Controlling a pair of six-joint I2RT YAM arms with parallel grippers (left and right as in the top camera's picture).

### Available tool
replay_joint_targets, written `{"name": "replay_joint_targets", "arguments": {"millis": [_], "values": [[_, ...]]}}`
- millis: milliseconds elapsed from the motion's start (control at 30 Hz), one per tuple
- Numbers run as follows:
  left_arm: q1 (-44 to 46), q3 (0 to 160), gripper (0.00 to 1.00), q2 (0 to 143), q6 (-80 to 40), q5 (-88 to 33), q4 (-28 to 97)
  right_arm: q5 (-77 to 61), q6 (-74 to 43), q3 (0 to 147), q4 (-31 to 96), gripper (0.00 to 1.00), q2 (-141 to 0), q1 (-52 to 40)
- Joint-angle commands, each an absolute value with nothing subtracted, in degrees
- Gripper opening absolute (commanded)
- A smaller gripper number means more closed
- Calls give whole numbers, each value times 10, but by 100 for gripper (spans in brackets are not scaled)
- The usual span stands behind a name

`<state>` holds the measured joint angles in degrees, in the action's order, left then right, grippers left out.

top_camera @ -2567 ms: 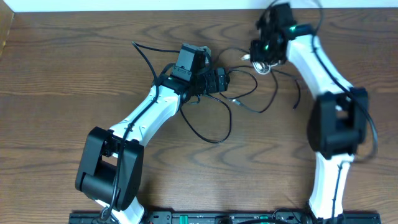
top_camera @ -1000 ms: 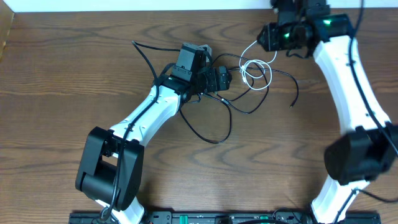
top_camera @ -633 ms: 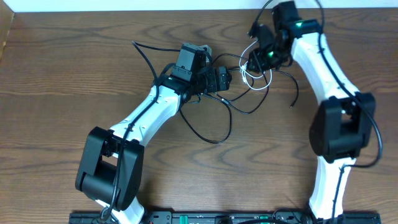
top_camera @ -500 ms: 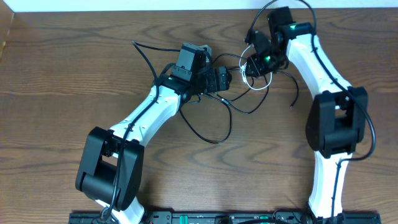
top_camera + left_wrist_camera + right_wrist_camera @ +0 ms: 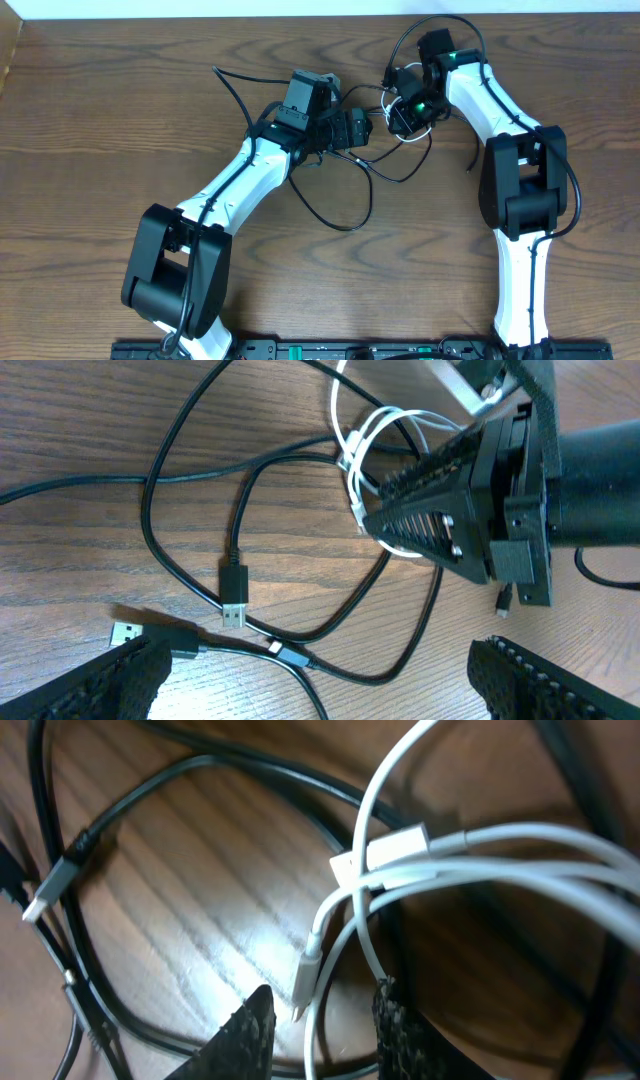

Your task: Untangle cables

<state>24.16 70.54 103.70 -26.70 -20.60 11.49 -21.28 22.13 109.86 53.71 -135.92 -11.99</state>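
Observation:
The white cable [image 5: 428, 127] lies coiled at the table's back, tangled with the black cable [image 5: 345, 228], whose loops spread toward the middle. My right gripper [image 5: 403, 108] is down over the coil. In the right wrist view its jaws [image 5: 320, 1035] stand apart with one white strand running loosely between them, just below the white cable's plug [image 5: 385, 855]. A black plug [image 5: 55, 880] lies to the left. My left gripper [image 5: 320, 695] is wide open and raised over the black cable's plug [image 5: 232, 590], touching nothing. The right gripper's fingers [image 5: 430, 510] cover the white cable [image 5: 365, 445].
A loose black cable end [image 5: 470, 168] lies right of the tangle. A thicker black arm wire [image 5: 232, 92] curves behind my left arm. The two grippers are close together, a short gap apart. The table's far edge [image 5: 300, 18] meets a white wall.
My right gripper swung in from the back right, came down onto the white coil, and its jaws opened partway. The left arm has stayed still and open.

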Motion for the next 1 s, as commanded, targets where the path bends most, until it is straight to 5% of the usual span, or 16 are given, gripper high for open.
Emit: {"name": "replay_joint_targets", "arguments": {"millis": [0, 167, 500, 700, 967], "values": [[242, 714, 99, 1034, -255, -198, 115, -206, 231, 1098, 522, 32, -1373, -122], [242, 714, 99, 1034, -255, -199, 115, -145, 208, 1098, 496, 41, -1373, -121], [242, 714, 99, 1034, -255, -198, 115, -156, 176, 1098, 477, 42, -1373, -121], [242, 714, 99, 1034, -255, -198, 115, -156, 162, 1098, 466, 32, -1381, -121], [242, 714, 99, 1034, -255, -198, 115, -161, 131, 1098, 476, 7, -1396, -122]]}}
